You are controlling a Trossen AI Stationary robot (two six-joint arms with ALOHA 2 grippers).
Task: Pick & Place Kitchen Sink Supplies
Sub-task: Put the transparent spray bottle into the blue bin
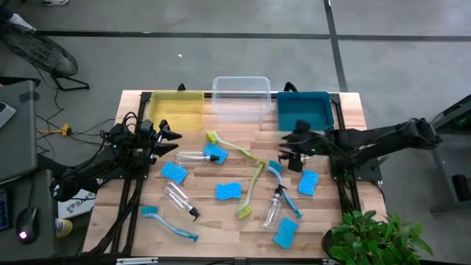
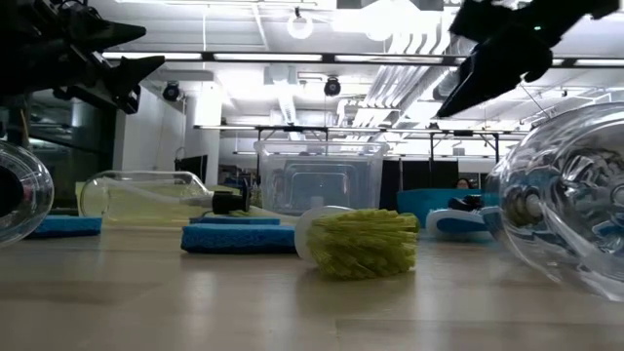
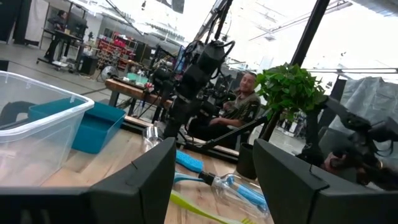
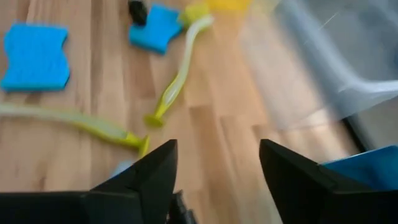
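Wooden plank table [image 1: 221, 221] on a grey concrete floor, seen from above and from table height. Along its far edge stand three bins side by side: yellow bin [image 1: 177, 109], clear bin [image 1: 241, 96], teal bin [image 1: 304, 110]. Scattered over the planks lie the sink supplies: blue sponges [image 1: 228, 191], two yellow-green dish brushes [image 1: 250, 193] whose handles meet near the middle of the table, blue dish brushes [image 1: 169, 223] and clear spray bottles [image 1: 180, 199] with black nozzles, all lying flat. A potted plant [image 1: 372, 237] stands at the table's near right corner. The left gripper [image 1: 168, 141] hangs above the table just before the yellow bin, fingers [image 3: 140, 183] parted and holding nothing. The right gripper [image 1: 293, 151] hangs before the teal bin, near a blue brush, fingers [image 4: 152, 177] spread and empty. Beyond the table: an open hall with ceiling ducts, strip lights, further work tables and a seated person [image 3: 239, 102].
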